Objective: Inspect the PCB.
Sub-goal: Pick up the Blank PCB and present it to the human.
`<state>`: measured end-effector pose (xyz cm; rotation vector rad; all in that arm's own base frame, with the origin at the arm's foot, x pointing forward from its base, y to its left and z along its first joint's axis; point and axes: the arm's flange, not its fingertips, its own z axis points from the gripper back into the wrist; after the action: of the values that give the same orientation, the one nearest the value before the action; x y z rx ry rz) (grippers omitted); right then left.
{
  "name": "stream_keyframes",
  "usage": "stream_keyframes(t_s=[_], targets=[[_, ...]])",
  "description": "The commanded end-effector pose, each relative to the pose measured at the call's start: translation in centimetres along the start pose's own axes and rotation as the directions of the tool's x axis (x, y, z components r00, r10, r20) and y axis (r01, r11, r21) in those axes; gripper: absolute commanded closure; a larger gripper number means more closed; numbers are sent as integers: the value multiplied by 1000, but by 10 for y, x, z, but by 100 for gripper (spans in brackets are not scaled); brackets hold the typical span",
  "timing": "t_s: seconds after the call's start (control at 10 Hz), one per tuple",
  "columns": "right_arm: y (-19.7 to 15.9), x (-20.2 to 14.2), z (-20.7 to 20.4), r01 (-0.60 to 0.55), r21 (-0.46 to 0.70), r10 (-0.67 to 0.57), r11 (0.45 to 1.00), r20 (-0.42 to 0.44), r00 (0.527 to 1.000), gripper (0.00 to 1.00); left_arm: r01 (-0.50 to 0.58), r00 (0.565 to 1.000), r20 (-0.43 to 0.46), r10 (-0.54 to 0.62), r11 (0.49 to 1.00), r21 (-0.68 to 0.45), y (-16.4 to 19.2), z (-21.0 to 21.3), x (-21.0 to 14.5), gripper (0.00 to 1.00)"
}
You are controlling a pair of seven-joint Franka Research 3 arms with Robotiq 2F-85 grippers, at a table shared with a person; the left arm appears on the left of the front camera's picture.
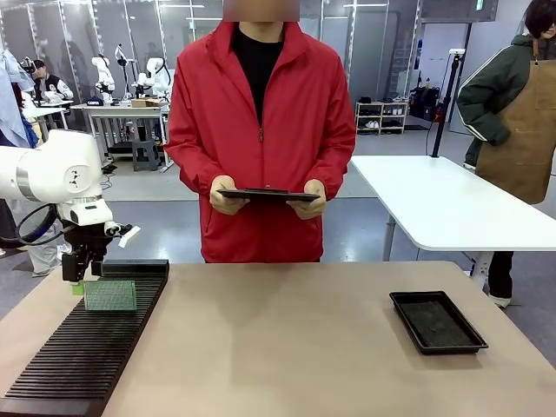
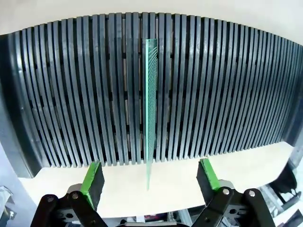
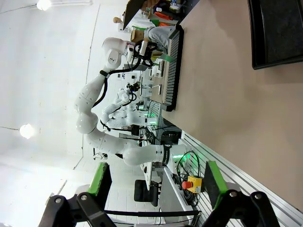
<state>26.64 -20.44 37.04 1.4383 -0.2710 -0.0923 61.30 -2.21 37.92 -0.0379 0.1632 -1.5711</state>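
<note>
Left wrist view showed my left claw (image 2: 150, 165) open and empty astride the thin pale-green dotted PCB (image 2: 150, 94), upright in a slot of the black ribbed rack (image 2: 71, 94); I judged pickup underway, next needing descent and squeeze.

PCB (image 2: 150, 104) upright in slotted rack (image 2: 71, 94)

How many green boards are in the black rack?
1. The green board stands upright on edge in a slot near the far end of the rack, on the left side of the table. The slots are open to view, so none seems hidden.
</note>
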Motion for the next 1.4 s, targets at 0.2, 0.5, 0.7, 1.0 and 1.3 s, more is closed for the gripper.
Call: stream_keyframes(t_s=[0.2,0.5,0.7,1.0,1.3], targets=[[0,-3,0,-3,4,3,1000,-3,1000,0,-31,998,48,33,998,-49,9,-5,-1,0],[0,-3,0,-3,4,3,1000,-3,1000,0,-29,998,47,31,999,-34,3,-11,-4,80],[0,-3,0,-3,4,3,1000,-3,1000,0,-30,998,60,32,999,-33,2,-14,-9,100],[0,-3,0,-3,4,3,1000,-3,1000,0,-14,997,75,17,999,-33,0,-12,-7,100],[0,-3,0,-3,4,3,1000,-3,1000,0,-10,996,86,13,999,-37,-1,-13,-9,100]])
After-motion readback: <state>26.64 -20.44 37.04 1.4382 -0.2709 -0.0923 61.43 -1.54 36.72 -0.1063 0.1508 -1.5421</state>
